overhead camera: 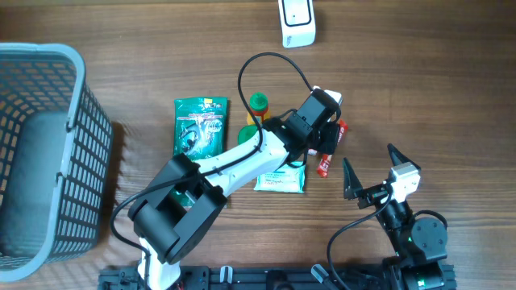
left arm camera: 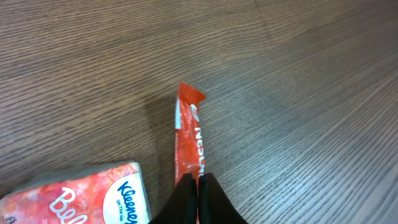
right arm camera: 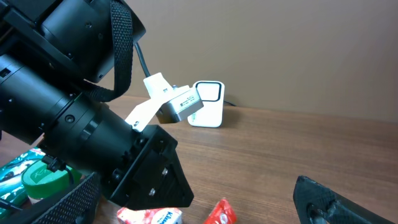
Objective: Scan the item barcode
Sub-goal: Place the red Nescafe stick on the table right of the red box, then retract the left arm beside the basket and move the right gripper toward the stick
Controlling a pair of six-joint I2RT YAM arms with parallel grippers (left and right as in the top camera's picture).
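You're pressing the left end effector (left arm camera: 198, 182) shut on the near end of the red snack bar (left arm camera: 188, 140), pinching the wrapper's tail. The bar looks to be held above the tabletop (left arm camera: 323, 93), its long axis running straight ahead from the fingers, just beside the tissue pack (left arm camera: 81, 196). The white scanner (overhead camera: 297, 22) is sitting well apart, toward the far edge. Your right end effector (overhead camera: 371, 167) is hanging spread wide, near the bar but touching nothing.

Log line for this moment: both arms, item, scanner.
left fingers: shut on red foil snack bar | right fingers: open, empty | white box scanner: far edge, away from bar
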